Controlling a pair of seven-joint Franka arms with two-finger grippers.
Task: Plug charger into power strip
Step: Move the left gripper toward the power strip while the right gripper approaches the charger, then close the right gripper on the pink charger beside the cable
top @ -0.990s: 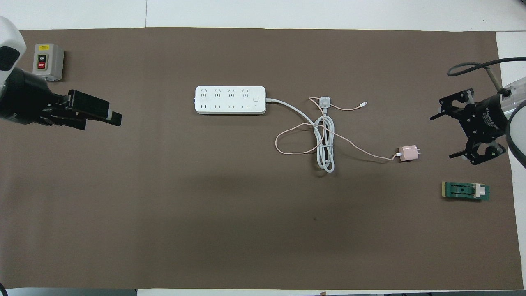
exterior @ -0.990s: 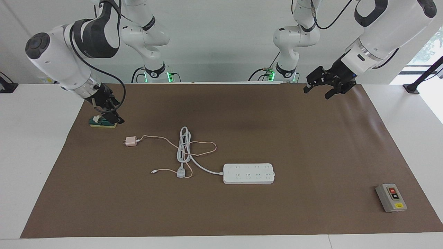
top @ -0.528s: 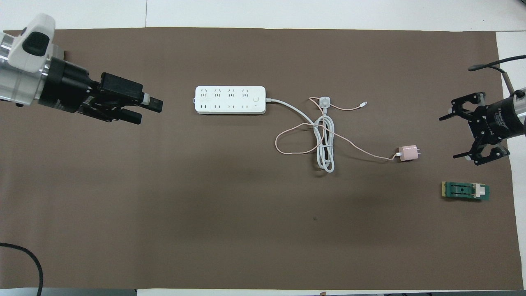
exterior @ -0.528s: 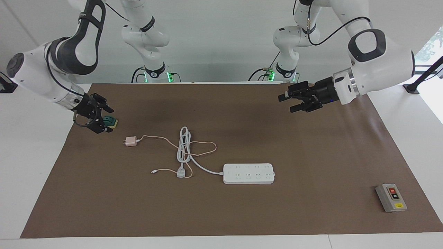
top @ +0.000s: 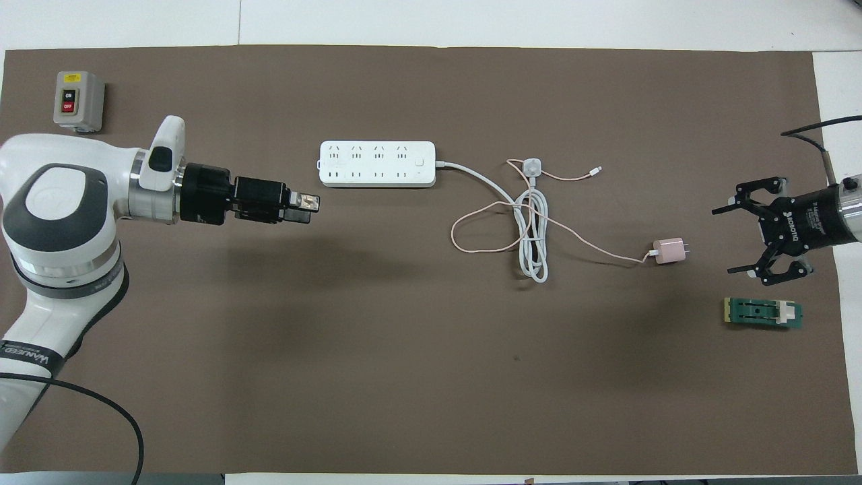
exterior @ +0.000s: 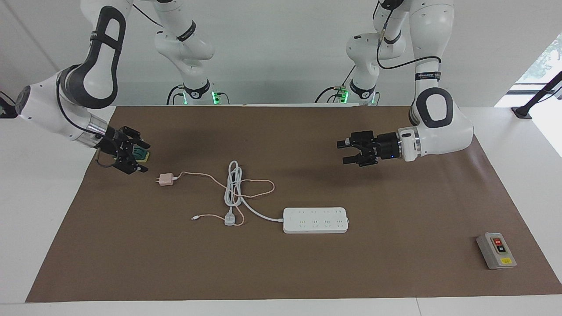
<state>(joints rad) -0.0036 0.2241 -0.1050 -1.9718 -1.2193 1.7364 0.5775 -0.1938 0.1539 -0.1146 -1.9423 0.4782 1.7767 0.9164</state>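
The facing view showed both arms except their tops, from their bases at the counter's edge down to the wrists, and showed each end effector raised clear of the brown mat [exterior: 395,263]; the overhead view hid that height but laid out the outlet rows of the strip [top: 377,164] and the two prongs of the charger [top: 669,251] plainly. The charger lay flat on the mat toward the right arm's end, its pink cable [top: 471,229] looping across the strip's coiled grey-white cord [top: 532,236] and ending in a small white connector [top: 595,171]. The strip lay mid-mat, farther from the robots than the charger. The right end effector [exterior: 134,158] hung over the mat's edge just beside the charger, not touching it, fingers spread wide and grasping nothing; a green block [top: 763,313] lay on the mat close by, partly hidden by it in the facing view. The left end effector [exterior: 349,151] hung level over bare mat, pointing toward the strip's end from the left arm's side, well apart from the charger, fingers released and empty. A grey switch box [exterior: 496,251] sat near the mat's corner at the left arm's end.
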